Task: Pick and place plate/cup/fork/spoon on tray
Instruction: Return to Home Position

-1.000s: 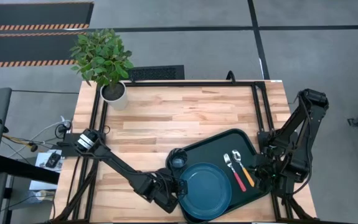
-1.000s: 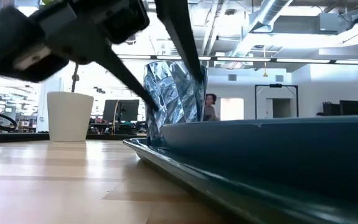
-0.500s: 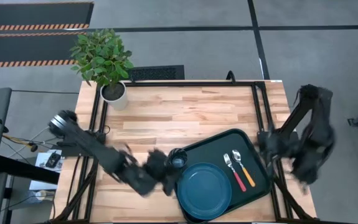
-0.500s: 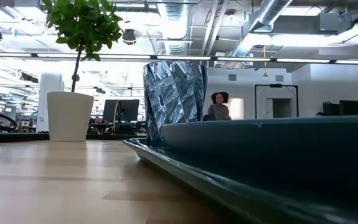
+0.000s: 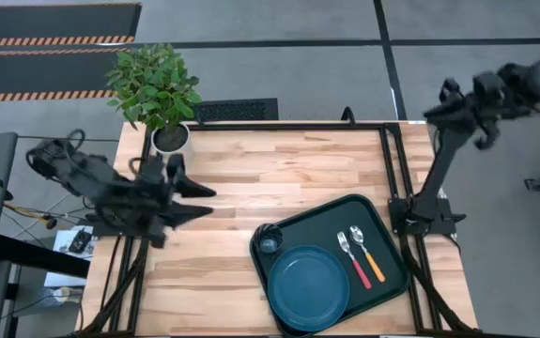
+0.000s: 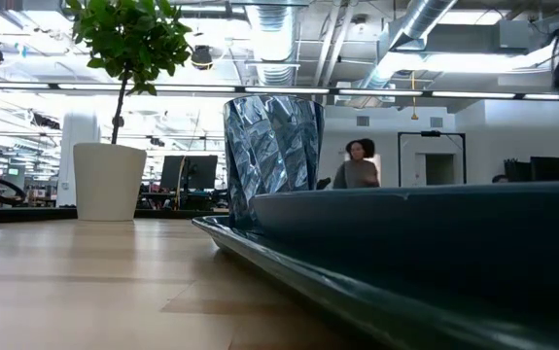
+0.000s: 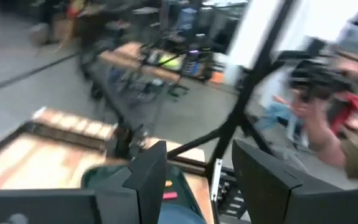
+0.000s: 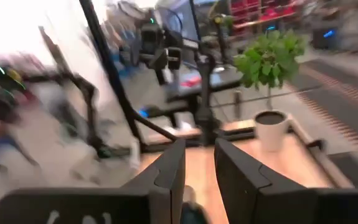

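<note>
The dark green tray (image 5: 387,225) lies at the table's near right. On it rest the teal plate (image 5: 309,286), the small see-through cup (image 5: 270,242) at its left corner, the red-handled fork (image 5: 356,265) and the orange-handled spoon (image 5: 371,257), side by side. In the low view the cup (image 6: 273,160) stands upright behind the plate's rim (image 6: 425,219). My left gripper (image 5: 204,201) hovers high over the table's left part, open and with nothing in it (image 7: 197,149). My right gripper (image 5: 439,111) is raised beyond the far right corner, open with a narrow gap (image 8: 198,144).
A potted plant (image 5: 157,84) in a white pot (image 6: 110,181) stands at the table's far left corner. Bare wooden tabletop (image 5: 279,174) stretches between the plant and the tray. A person (image 6: 359,165) moves in the room beyond the table.
My left gripper has risen from beside the plate and cup at the tray's near left and swung toward the table's left edge, rolling as it went. My right gripper has lifted from the tray's right edge toward the far right corner. Everything on the tray has stayed put.
</note>
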`<state>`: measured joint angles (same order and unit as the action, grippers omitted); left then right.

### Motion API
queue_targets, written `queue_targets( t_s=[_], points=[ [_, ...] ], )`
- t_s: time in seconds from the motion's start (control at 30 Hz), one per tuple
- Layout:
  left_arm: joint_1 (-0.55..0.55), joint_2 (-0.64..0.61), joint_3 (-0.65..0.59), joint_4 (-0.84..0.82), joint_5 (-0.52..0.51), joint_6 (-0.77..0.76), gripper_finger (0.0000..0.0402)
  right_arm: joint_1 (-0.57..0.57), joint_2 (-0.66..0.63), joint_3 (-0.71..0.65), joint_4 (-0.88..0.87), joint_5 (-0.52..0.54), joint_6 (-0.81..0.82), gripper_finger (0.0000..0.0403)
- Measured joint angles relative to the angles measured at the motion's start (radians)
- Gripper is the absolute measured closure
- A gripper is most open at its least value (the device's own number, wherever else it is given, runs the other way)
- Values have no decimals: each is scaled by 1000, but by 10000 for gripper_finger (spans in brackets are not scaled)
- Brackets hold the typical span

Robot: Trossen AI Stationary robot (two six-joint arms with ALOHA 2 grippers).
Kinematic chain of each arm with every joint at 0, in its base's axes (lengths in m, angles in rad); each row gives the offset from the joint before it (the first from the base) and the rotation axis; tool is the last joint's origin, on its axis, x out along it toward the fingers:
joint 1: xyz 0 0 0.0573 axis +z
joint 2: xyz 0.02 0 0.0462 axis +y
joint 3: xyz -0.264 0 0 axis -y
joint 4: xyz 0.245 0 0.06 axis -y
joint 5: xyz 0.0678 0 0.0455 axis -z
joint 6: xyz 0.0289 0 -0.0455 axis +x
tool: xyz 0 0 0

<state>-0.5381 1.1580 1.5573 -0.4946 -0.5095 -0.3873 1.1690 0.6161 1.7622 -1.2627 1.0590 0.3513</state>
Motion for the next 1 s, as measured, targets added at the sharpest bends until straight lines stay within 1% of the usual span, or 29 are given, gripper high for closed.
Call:
queue_targets(
  t_s=[0.07, 0.17, 0.27, 0.33, 0.37, 0.43, 0.47, 0.53, 0.57, 0.6, 0.67, 0.77, 0.83, 0.87, 0.9, 0.93, 0.97, 1.0],
  points=[
    [16, -39, -24, 1, 94, 88, 234, 42, -102, -70, 8, 46, 59, 290],
    [61, -96, -116, 9, 247, 144, 234, 72, -277, -264, 25, 131, 137, 290],
    [118, -178, -293, 88, 361, 135, 234, 143, -479, -508, 84, 258, 216, 290],
    [167, -253, -440, 216, 468, 95, 234, 247, -587, -657, 182, 347, 219, 290],
    [195, -290, -515, 307, 537, 69, 234, 301, -614, -720, 211, 381, 215, 290],
    [243, -368, -657, 475, 673, 28, 234, 290, -577, -759, 192, 443, 261, 290],
    [259, -410, -726, 553, 729, 8, 234, 294, -560, -777, 203, 450, 289, 290],
    [273, -489, -849, 695, 808, -17, 234, 281, -519, -819, 231, 420, 343, 290],
    [275, -528, -906, 755, 827, -27, 234, 276, -504, -844, 245, 401, 368, 290],
    [278, -567, -957, 791, 836, -37, 234, 276, -490, -875, 275, 382, 386, 290],
    [291, -640, -1050, 838, 838, -66, 234, 276, -462, -948, 405, 359, 398, 290],
    [315, -740, -1144, 856, 827, -114, 234, 269, -399, -1090, 689, 346, 339, 290],
    [326, -800, -1184, 858, 829, -129, 234, 258, -341, -1180, 960, 323, 215, 290],
    [330, -829, -1199, 859, 833, -131, 234, 245, -306, -1215, 1123, 292, 122, 290],
    [333, -854, -1210, 859, 843, -130, 234, 222, -264, -1247, 1313, 232, 9, 290],
    [334, -877, -1220, 860, 847, -127, 234, 186, -217, -1277, 1510, 137, -114, 290],
    [334, -895, -1229, 861, 850, -126, 234, 140, -166, -1302, 1698, 17, -255, 290],
    [334, -911, -1238, 859, 851, -127, 234, 90, -111, -1318, 1853, -134, -382, 290]
  ],
)
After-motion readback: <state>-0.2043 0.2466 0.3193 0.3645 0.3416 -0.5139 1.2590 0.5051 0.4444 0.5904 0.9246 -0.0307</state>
